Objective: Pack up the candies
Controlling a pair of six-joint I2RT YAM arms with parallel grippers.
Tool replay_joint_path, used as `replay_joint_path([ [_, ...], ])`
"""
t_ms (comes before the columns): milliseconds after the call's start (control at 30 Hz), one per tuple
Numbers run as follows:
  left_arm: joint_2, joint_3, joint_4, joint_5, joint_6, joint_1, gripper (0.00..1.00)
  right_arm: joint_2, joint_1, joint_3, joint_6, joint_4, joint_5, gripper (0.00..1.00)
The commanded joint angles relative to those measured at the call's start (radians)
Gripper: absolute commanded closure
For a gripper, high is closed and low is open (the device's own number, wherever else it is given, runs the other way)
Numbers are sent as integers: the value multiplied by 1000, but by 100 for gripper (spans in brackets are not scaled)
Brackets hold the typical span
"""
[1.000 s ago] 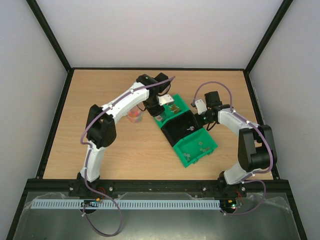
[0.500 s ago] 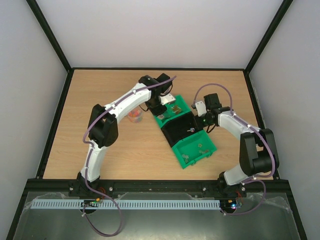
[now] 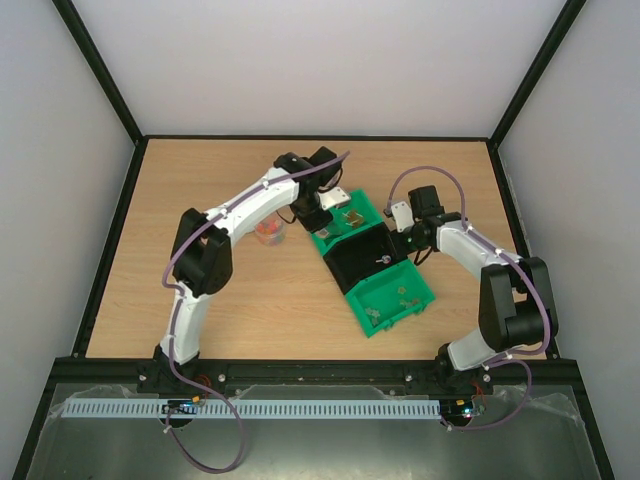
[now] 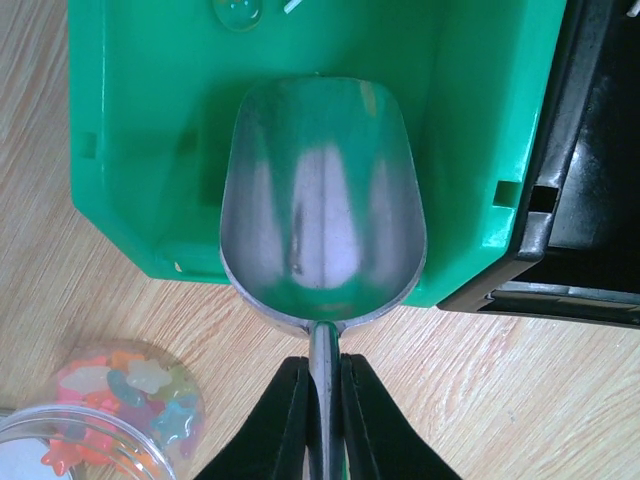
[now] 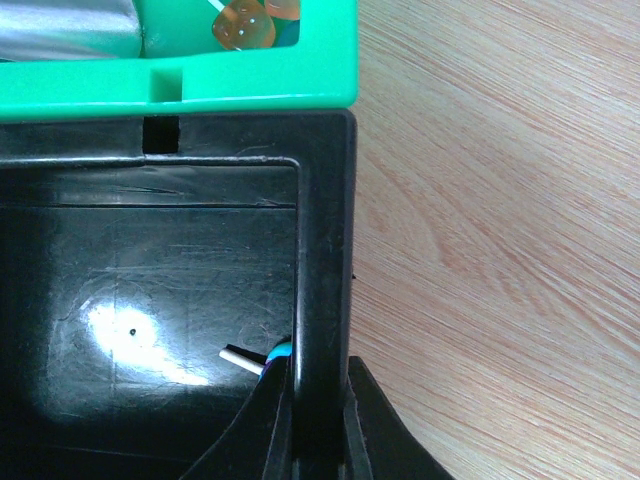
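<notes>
My left gripper (image 4: 323,400) is shut on the handle of a metal scoop (image 4: 322,200). The scoop is empty and hangs over the far green bin (image 4: 140,150); the gripper also shows in the top view (image 3: 322,213). A pale candy (image 4: 237,12) lies in that bin, and an orange candy (image 5: 245,25) shows in it in the right wrist view. More candies (image 3: 388,300) lie in the near green bin (image 3: 420,297). My right gripper (image 5: 318,420) is shut on the right wall of the black bin (image 5: 322,260), also in the top view (image 3: 404,240).
A clear jar of coloured star sweets (image 4: 100,410) stands on the wood left of the bins, also in the top view (image 3: 268,232). A blue-headed lollipop with a white stick (image 5: 255,357) lies in the black bin. Black, far green and near green bins sit in a diagonal row.
My left gripper has drawn the scoop a little toward the far end of the green bin. The right arm and the row of bins have barely moved.
</notes>
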Motion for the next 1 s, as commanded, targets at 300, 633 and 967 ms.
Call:
replay_joint_path([
  [300, -121, -255, 135, -40, 30, 8, 98, 32, 9, 21, 83, -79, 113, 99],
  [633, -163, -273, 38, -50, 14, 8, 98, 13, 8, 6, 128, -43, 138, 99],
  [967, -107, -244, 110, 4, -79, 23, 98, -9, 9, -7, 119, -44, 113, 99],
])
